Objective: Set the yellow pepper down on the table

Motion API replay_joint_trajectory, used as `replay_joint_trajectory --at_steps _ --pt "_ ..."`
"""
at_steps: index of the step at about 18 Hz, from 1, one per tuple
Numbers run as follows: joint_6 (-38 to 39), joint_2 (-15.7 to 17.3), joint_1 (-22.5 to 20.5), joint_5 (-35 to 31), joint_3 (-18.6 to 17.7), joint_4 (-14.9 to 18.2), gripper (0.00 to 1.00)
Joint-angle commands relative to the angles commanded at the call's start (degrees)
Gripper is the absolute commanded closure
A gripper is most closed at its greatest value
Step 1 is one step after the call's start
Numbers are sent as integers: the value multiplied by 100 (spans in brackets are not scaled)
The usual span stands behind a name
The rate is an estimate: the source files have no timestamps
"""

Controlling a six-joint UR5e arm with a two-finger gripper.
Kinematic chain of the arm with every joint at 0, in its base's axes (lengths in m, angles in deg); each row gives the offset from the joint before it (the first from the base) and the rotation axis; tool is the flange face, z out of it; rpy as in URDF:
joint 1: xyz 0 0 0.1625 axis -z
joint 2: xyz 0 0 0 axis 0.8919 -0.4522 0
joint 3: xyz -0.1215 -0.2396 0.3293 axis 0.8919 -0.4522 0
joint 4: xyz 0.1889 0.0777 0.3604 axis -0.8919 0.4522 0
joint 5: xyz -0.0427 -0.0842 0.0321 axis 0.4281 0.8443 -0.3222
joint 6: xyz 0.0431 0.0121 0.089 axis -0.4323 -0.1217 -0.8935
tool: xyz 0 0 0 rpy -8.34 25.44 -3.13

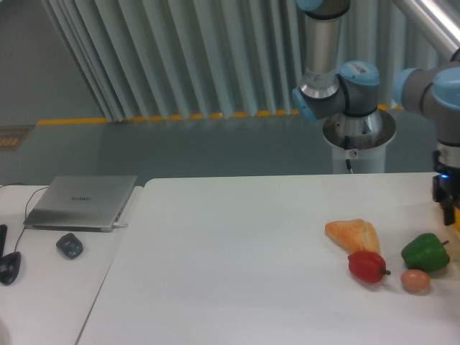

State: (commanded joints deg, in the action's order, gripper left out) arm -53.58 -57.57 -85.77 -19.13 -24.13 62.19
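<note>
Hand: only a dark sliver shows at the right border of the view, high over the far right of the counter. Whether its jaws are apart or clenched cannot be told, nor whether anything is between them.

Counter: a white top filling the lower frame, with its left and middle parts bare. A side counter adjoins it on the left.

Arm: the base column stands behind the counter's far edge. The upper links run out of frame top right, and the wrist comes down at the right border.

Laptop: shut, on the side counter, with a mouse just in front of it.

Items grouped at the right of the counter:
- Bread, touching or all but touching the red pepper below it.
- Green pepper, just beside the hand and lower in the frame.
- Egg, nearest the front edge, just below the green pepper.

Yellow pepper: not in view. No yellow fruit lies on the visible counter.

Assessment: the placing has not been done. The step in hand appears to be the reach or pickup, past the right border. The next move calls for a firm hold on the yellow pepper. It must then be carried in clear of the green pepper and egg and set on a bare part of the counter.
</note>
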Motion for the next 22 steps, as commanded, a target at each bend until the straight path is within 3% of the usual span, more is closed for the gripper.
replay_joint_trajectory --at_steps 11,22 --pt "247 -483 -299 -799 202 -114 0" --pt "221 -993 -791 -800 237 -97 0"
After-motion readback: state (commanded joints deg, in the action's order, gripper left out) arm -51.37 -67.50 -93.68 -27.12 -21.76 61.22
